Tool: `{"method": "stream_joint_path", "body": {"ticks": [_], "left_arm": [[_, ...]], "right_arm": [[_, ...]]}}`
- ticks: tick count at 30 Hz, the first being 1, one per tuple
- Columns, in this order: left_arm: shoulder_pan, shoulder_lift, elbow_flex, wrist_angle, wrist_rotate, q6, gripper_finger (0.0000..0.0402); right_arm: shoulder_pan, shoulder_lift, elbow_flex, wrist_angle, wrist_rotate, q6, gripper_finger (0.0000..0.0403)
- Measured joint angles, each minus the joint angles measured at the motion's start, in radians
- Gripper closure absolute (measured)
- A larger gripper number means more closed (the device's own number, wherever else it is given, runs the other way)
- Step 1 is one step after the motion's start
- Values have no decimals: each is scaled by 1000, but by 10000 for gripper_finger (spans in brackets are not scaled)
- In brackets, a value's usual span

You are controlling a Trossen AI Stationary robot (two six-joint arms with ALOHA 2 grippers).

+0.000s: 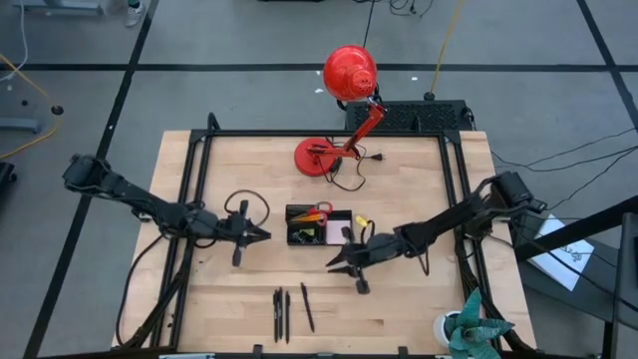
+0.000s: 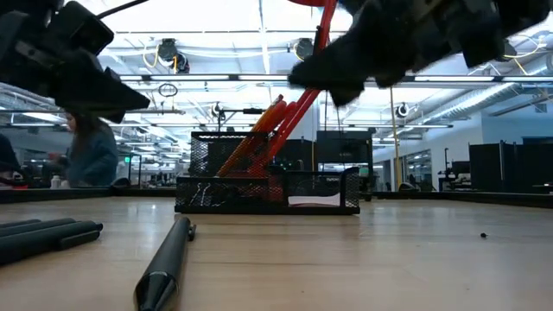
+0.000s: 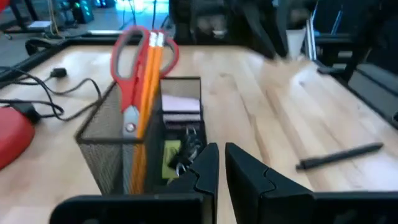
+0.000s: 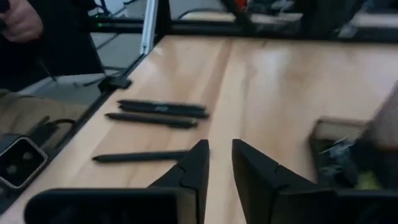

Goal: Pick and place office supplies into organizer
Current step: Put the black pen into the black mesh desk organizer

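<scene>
Pale wooden table (image 1: 399,299) fills the middle of the high view, with the black mesh organizer (image 1: 319,225) at its centre holding the red-handled scissors (image 3: 132,68) and two orange pencils (image 3: 149,93) upright in its taller section, while four black pens (image 1: 289,311) lie loose at lower centre. Left gripper (image 1: 261,235) hangs just left of the organizer, fingers a narrow gap apart, holding nothing; right gripper (image 1: 334,261) hangs just below-right of it, equally slightly parted and empty
</scene>
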Motion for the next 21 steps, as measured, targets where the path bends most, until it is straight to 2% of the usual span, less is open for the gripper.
{"method": "stream_joint_path", "body": {"ticks": [4,6,10,13,16,21], "left_arm": [[-63,60,28,2,-61,-81,366],[-109,106,59,-16,-102,-127,366],[-270,230,169,-128,-334,-161,366],[-362,311,290,-261,-425,-260,366],[-415,385,433,-435,-446,-436,366],[-438,524,691,-741,-415,-747,366]], "right_arm": [[-12,-142,0,-99,35,-116,356],[-19,-213,0,-157,85,-186,364],[-34,-332,0,-249,206,-247,379],[-45,-389,-15,-295,238,-210,389],[-59,-424,-67,-302,241,-193,397],[-97,-457,-145,-265,241,-250,402]]}}
